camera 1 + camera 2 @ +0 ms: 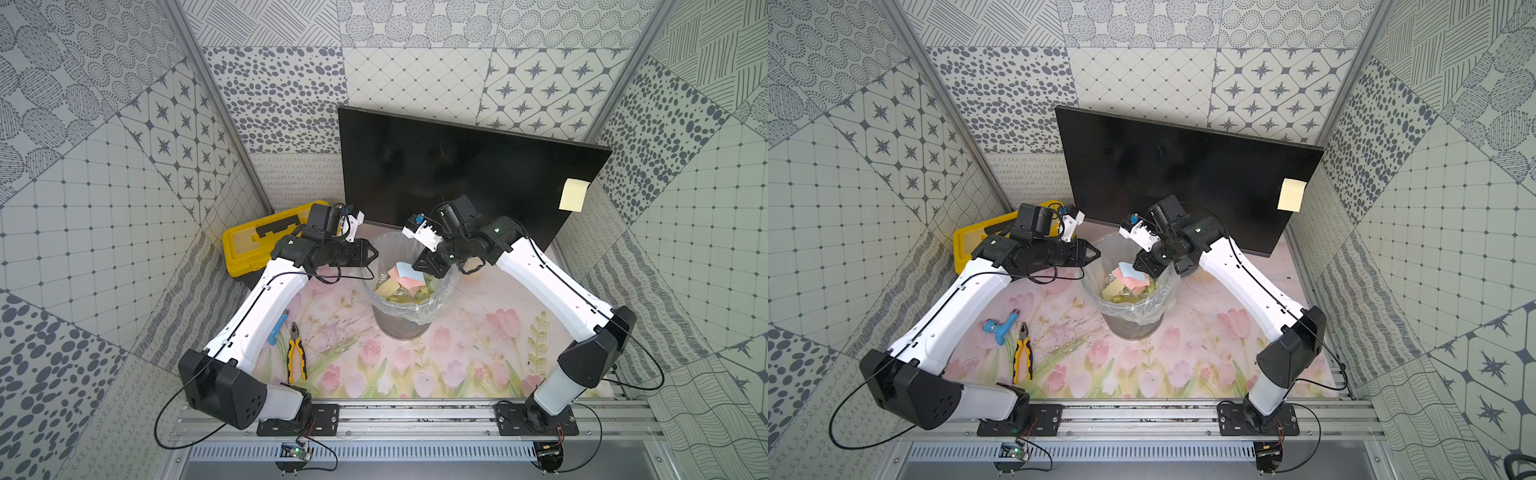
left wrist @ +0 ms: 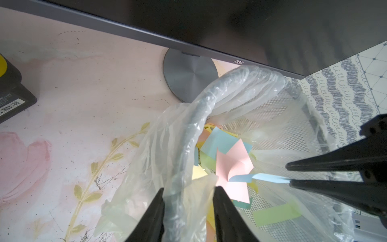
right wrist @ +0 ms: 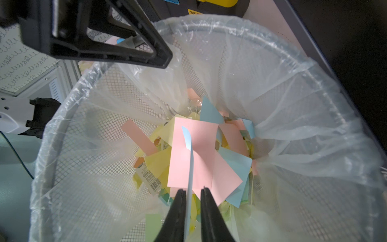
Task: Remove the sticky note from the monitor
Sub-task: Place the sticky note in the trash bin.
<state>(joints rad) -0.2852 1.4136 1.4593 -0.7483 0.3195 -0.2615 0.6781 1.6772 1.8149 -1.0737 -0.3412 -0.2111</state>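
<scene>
A blue sticky note [image 3: 191, 167] is seen edge-on between the narrowly parted jaws of the right gripper [image 3: 192, 189], above the lined bin [image 3: 272, 52]; it seems stuck to 1 finger, so wider jaws and a slight shake are probably needed for a clean drop. The left gripper [image 2: 189, 188] is set narrowly astride the bin's rim; whether it is clamped cannot be told. 1 yellow sticky note [image 1: 573, 195] is stuck on the monitor [image 1: 457, 174], by its right edge — well apart from both grippers.

Floral tabletop [image 1: 478, 332] — monitor [image 1: 436, 166], lined wastebasket [image 1: 399, 324], yellow toolbox [image 1: 245, 245], pliers [image 1: 296, 351], blue tool [image 1: 998, 328].
</scene>
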